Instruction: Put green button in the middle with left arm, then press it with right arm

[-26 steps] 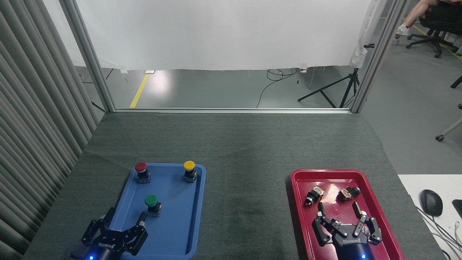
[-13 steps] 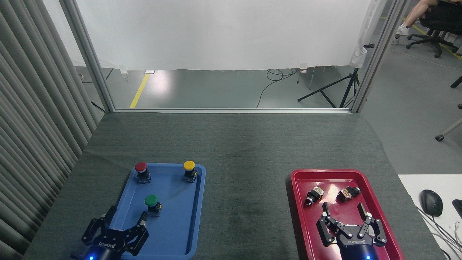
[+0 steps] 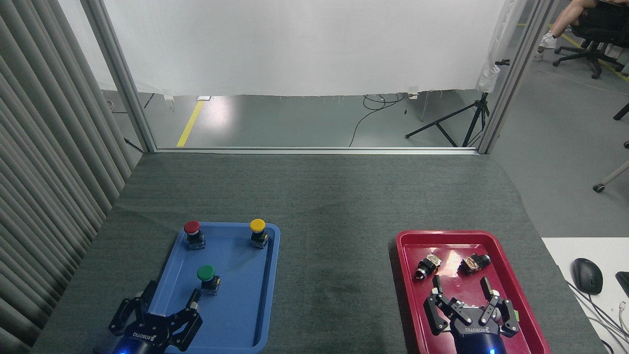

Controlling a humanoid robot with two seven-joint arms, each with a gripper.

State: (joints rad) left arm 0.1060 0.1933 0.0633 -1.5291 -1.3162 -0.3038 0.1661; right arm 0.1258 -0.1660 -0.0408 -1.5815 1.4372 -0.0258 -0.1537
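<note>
Blue tray [image 3: 265, 275] holds green button [image 3: 207, 276], red button [image 3: 192, 232], yellow button [image 3: 258, 230]; red tray [image 3: 408, 275] holds two small parts, maybe switches; left gripper [image 3: 169, 300] and right gripper [image 3: 459, 290] fingers spread open, empty.

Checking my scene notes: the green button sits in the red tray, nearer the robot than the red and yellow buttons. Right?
Not quite. The head view shows the green button in the blue tray, not the red tray. It is nearer the robot than the red button and the yellow button.
</note>
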